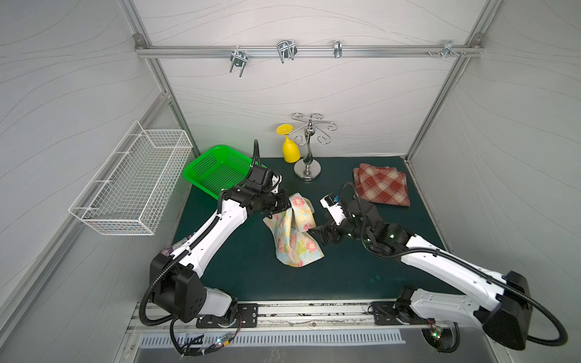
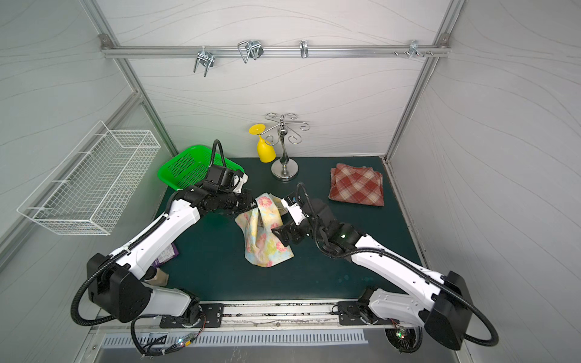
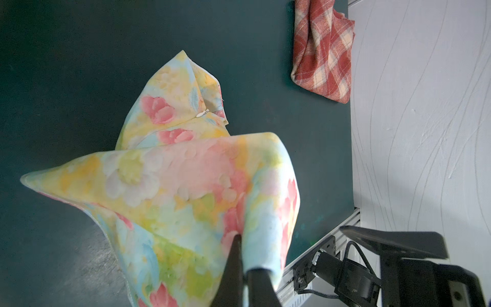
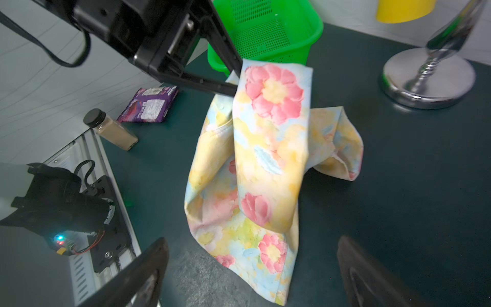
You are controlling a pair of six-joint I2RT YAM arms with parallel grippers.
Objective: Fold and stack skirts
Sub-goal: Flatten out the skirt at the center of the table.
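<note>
Left gripper (image 1: 285, 203) is closed tight on one upper edge of the flowered skirt (image 1: 295, 239) and holds that edge lifted off the mat (image 1: 345, 276). The cloth hangs down from the jaws in loose folds. Its lower part lies on the mat near the centre, with one corner pointing to 5 o'clock. In the left wrist view a small zipper pull (image 3: 202, 113) shows on the part that lies flat.

The right gripper (image 1: 320, 227) holds nothing and its jaws stand wide apart. It is just at the 3 o'clock side of the flowered skirt. I cannot tell if a fingertip touches the cloth.

The plaid skirt (image 1: 382, 185) lies folded at 2 o'clock on the mat. It is well apart from the flowered skirt, and its far side edge is close to the mat's border there.

A green basket (image 1: 217, 169) stands at 10 o'clock. A metal stand (image 1: 307, 169) with a yellow cup (image 1: 290, 151) is at 12 o'clock. A purple wrapper (image 4: 148, 105) and a small bottle (image 4: 114, 130) lie at 8 o'clock, by the left arm.

Bare mat is open from 4 to 7 o'clock, in front of the flowered skirt. There is also a free strip between the two skirts.
</note>
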